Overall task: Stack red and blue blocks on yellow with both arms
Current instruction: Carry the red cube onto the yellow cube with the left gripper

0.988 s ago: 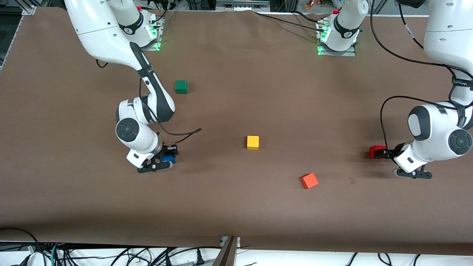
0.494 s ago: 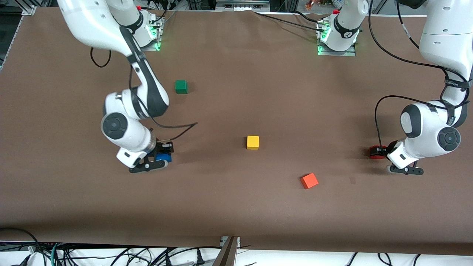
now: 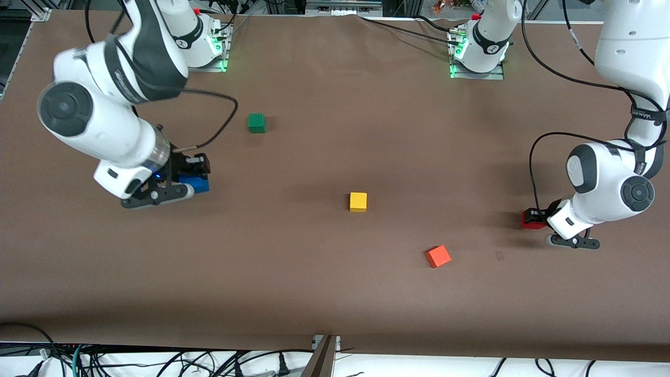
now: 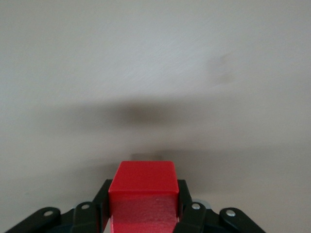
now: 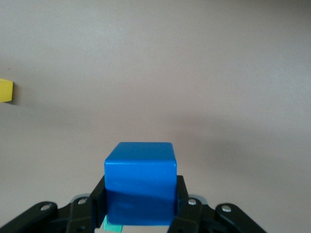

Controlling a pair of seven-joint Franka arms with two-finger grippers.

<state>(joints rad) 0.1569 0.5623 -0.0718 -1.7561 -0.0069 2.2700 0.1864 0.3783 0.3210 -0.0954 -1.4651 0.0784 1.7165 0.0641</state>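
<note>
The yellow cube sits alone at the middle of the table; it also shows at the edge of the right wrist view. My right gripper is shut on the blue cube and holds it up over the table toward the right arm's end; the right wrist view shows the blue cube between the fingers. My left gripper is shut on the red cube low over the table at the left arm's end; the red cube fills the jaws in the left wrist view.
A green cube sits farther from the front camera, toward the right arm's end. An orange-red cube lies turned on the table, nearer the front camera than the yellow cube, toward the left arm's end.
My right gripper has risen with the blue cube and swung toward the right arm's end. My left gripper with the red cube has shifted only slightly.
</note>
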